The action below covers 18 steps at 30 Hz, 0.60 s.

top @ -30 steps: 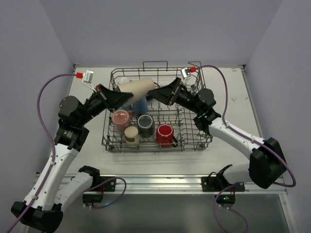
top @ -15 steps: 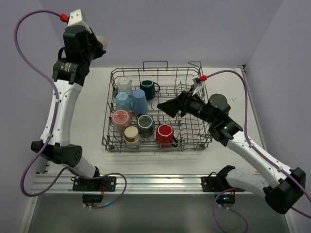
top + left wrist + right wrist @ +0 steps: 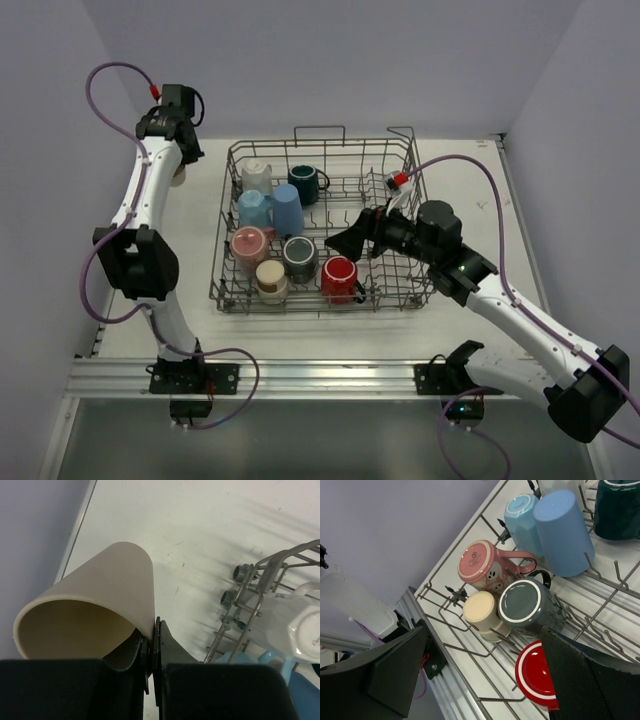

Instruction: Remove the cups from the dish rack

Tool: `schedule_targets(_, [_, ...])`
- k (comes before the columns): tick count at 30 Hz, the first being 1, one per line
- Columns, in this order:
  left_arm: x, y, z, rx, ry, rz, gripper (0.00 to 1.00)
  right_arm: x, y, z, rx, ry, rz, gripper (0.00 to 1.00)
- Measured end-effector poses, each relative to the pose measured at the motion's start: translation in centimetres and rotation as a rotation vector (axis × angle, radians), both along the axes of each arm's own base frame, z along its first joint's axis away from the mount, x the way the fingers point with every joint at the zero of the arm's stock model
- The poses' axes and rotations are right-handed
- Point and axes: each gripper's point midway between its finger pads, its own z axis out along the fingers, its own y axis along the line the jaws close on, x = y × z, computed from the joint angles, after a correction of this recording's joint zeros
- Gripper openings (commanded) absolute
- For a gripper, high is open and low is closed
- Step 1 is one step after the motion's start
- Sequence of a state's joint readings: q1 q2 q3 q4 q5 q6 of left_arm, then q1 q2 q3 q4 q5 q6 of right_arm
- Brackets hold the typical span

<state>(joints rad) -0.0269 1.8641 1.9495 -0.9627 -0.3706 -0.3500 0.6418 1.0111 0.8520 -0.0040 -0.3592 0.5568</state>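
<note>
You have a white table [image 3: 480, 200] boxed in by plain lilac-grey walls [image 3: 330, 60] behind and on both sides. A metal rail [image 3: 320, 375] runs along its near edge. Light is soft; small dark scuffs [image 3: 175, 563] mark the tabletop.

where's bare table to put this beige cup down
Bare table strip left of the dish rack, out to the table's edge, below the left claw gripping the beige cup; another right of the rack. The rack's left half is crowded with cups.
</note>
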Motion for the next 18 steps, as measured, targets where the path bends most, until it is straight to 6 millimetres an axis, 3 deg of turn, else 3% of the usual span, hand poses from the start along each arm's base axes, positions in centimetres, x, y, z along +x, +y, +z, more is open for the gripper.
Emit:
schedule_targets(11, [2.7,0.7,-10.6,-0.021,0.228,-0.018,0.0,0.5,-0.2,-1.2,-0.04,-0.004,-0.021,0.99])
schedule_targets(18, [2.7,3.2,-12.6,-0.05,0.261,0.025,0.0,0.8,-0.4,-1.3,-0.052,-0.017,-0.042,0.99])
